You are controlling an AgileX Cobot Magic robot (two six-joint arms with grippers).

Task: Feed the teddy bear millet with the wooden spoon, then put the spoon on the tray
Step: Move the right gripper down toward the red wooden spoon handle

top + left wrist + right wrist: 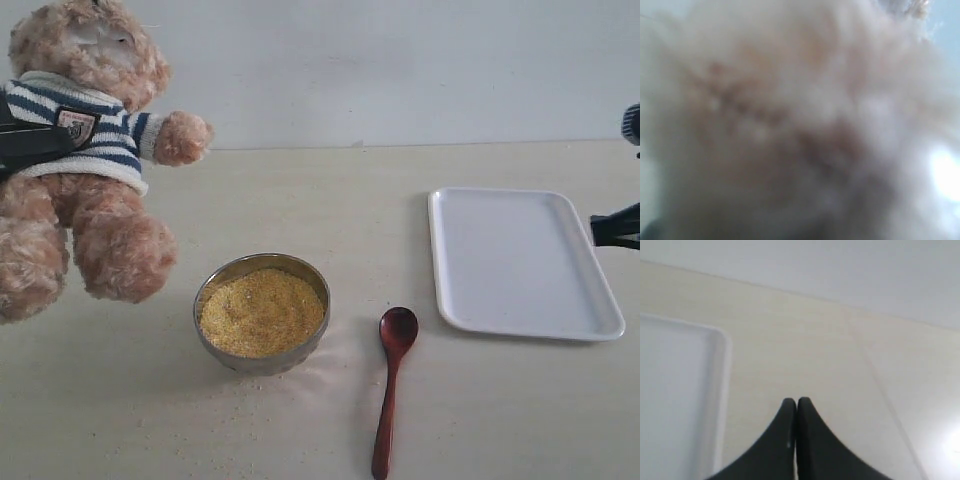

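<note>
The teddy bear [95, 160] hangs upright at the far left, its legs off the table, with my left gripper [38, 143] shut across its striped shirt. In the left wrist view blurred bear fur [790, 115] fills everything and hides the jaws. Millet [262, 312] is heaped in the metal bowl [265, 362] just right of the bear's foot. The wooden spoon [390, 385] lies flat on the table beside the bowl, its scoop end pointing away. The white tray [520, 262] lies empty at the right. Beyond the tray's right edge my right gripper [612, 228] [796, 402] is shut and empty.
Loose millet grains [235, 405] are scattered on the beige table [330, 210] in front of the bowl. A pale wall stands behind the table. The tray's corner [715, 355] shows in the right wrist view, beside the fingers.
</note>
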